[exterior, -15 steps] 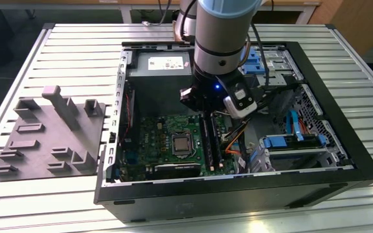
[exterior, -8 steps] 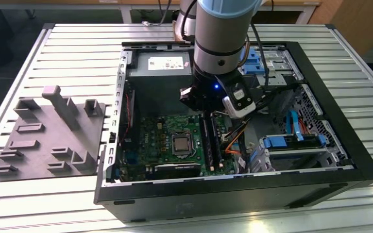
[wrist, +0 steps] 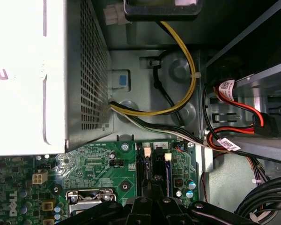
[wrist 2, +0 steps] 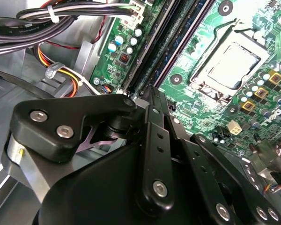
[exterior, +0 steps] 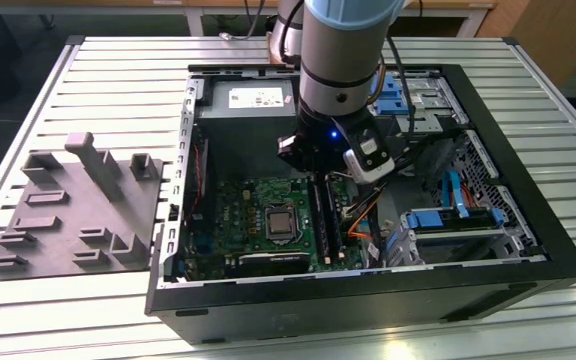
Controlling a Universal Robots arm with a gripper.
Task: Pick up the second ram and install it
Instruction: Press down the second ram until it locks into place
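In the exterior view my gripper [exterior: 314, 177] reaches down into the open computer case [exterior: 528, 225], over the far end of the motherboard's memory slots. Two long dark sticks stand side by side in those slots. The second ram [exterior: 317, 217] is the one in line with my fingertips, and it runs away from the gripper [wrist 2: 149, 93] in the second wrist view, where the ram [wrist 2: 166, 47] lies beside the processor socket [wrist 2: 229, 65]. The fingers are drawn together at the stick's end. Whether they pinch it or only rest on it I cannot tell.
A grey holder tray [exterior: 78, 217] with raised blocks lies on the slatted table at the exterior view's left. Inside the case are the power supply [exterior: 253, 97], bundled cables [wrist: 178, 103] and blue drive brackets [exterior: 448, 219] close around the arm.
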